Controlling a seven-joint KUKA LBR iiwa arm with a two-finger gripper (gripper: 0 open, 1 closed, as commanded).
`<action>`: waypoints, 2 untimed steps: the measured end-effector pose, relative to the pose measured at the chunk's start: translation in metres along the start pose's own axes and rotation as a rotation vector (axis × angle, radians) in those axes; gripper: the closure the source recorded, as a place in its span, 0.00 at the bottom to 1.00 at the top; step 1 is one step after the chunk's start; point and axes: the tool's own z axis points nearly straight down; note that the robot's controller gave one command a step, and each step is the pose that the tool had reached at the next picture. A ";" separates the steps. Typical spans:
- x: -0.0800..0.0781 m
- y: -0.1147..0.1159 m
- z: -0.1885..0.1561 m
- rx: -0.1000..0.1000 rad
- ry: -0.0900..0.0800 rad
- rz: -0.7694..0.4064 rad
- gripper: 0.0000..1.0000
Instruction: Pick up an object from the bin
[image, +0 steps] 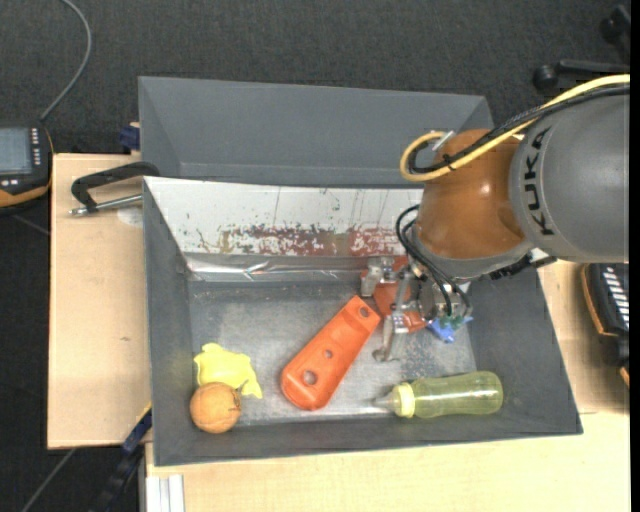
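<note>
Where the gripper (392, 338) is seen: low in the bin (165, 300), just right of the upper end of the orange handle (325, 360).
Gripper state: how far it is opened cannot be told; nothing is seen held.
Nearest thing: the orange handle, laid slantwise on the mid floor.
Yellow-green bottle (450, 395): laid on its side, right of and below the handle, near the front wall.
Yellow crumpled piece (225, 365) and orange ball (214, 408): left of the handle, touching, by the front left corner.
Open room: bare floor is left above and left of the handle.
</note>
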 end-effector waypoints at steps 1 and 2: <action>-0.002 0.000 -0.004 0.000 -0.008 0.000 0.00; -0.004 0.003 0.009 0.001 -0.012 -0.068 0.00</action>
